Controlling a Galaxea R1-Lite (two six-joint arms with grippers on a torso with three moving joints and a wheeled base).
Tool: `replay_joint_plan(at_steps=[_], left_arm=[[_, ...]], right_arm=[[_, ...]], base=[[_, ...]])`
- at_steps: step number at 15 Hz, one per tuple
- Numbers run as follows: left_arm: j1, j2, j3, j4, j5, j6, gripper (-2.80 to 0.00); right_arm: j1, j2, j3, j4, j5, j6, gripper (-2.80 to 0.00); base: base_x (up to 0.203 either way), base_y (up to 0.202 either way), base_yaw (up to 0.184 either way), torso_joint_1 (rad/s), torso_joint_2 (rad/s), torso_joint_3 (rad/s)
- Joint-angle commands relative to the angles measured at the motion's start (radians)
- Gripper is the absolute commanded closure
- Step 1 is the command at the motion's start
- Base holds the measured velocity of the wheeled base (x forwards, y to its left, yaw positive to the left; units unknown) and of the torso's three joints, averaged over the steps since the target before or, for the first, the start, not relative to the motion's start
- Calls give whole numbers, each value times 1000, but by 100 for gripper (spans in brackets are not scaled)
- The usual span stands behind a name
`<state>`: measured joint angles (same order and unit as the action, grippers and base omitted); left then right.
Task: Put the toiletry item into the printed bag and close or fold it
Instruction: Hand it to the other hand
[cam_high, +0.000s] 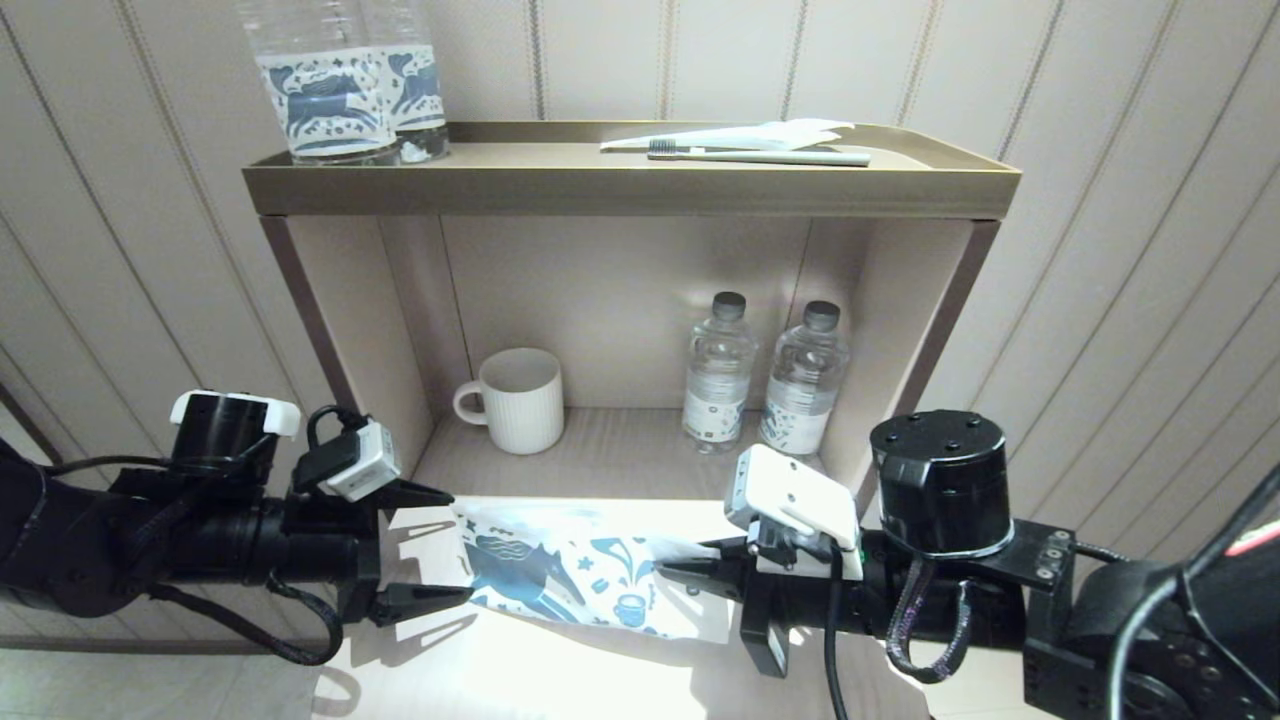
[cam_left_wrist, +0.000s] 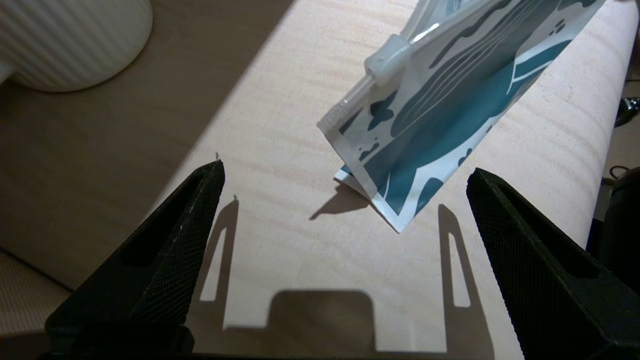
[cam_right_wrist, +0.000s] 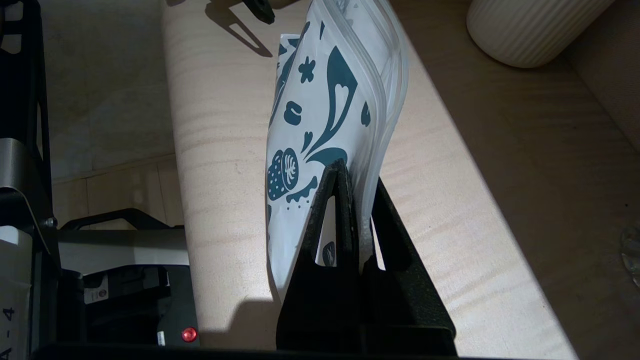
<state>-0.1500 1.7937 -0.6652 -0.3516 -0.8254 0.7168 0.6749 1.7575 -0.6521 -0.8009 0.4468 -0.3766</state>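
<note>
Striped wall panels back a brown open-fronted shelf unit (cam_high: 630, 190) whose lower ledge runs out into a pale wood worktop (cam_high: 560, 660) with a rounded front edge.

Left side: the left tool (cam_high: 425, 545) hovers level over the worktop's left end, fingers wide apart, gripping nothing. Its fingertips (cam_left_wrist: 212, 175) stand just short of the printed bag (cam_high: 570, 580); a strip of bare wood shows between them and the bag's near corner. Behind it, a white ribbed mug (cam_high: 515, 400) sits inside the shelf, apart from the tool.

Centre: the printed bag stands on edge, its lower left corner touching the worktop and its zipper edge with a clear slider (cam_left_wrist: 387, 62) uppermost. Bare worktop lies in front of and behind it.

Right side: the right tool (cam_high: 690, 575) is clamped shut on the bag's right end, both fingers (cam_right_wrist: 340, 210) pressing the pouch between them. Two small water bottles (cam_high: 765, 375) stand behind at the back of the shelf, well clear of the bag.

On the top tray, two large clear bottles (cam_high: 345, 80) stand on the left; a toothbrush (cam_high: 760, 155) and white wrapper (cam_high: 770, 135) lie on the right. Whether the toiletry item is inside the bag cannot be told.
</note>
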Motion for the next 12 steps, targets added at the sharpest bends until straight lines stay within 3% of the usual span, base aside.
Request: replay_joint_plan(at_steps=[1, 8, 12], left_arm=[[-3, 26, -22, -1, -11, 4, -280], [-117, 50, -93, 45, -31, -3, -280], [-131, 58, -93, 45, -31, -4, -280]], right_arm=[[2, 4, 0, -4, 3, -2, 0], [12, 13, 2, -4, 1, -4, 0], [12, 16, 2, -4, 1, -8, 0]], base=[[0, 0, 0, 0, 0, 0], [0, 0, 0, 0, 0, 0], [0, 0, 0, 0, 0, 0]])
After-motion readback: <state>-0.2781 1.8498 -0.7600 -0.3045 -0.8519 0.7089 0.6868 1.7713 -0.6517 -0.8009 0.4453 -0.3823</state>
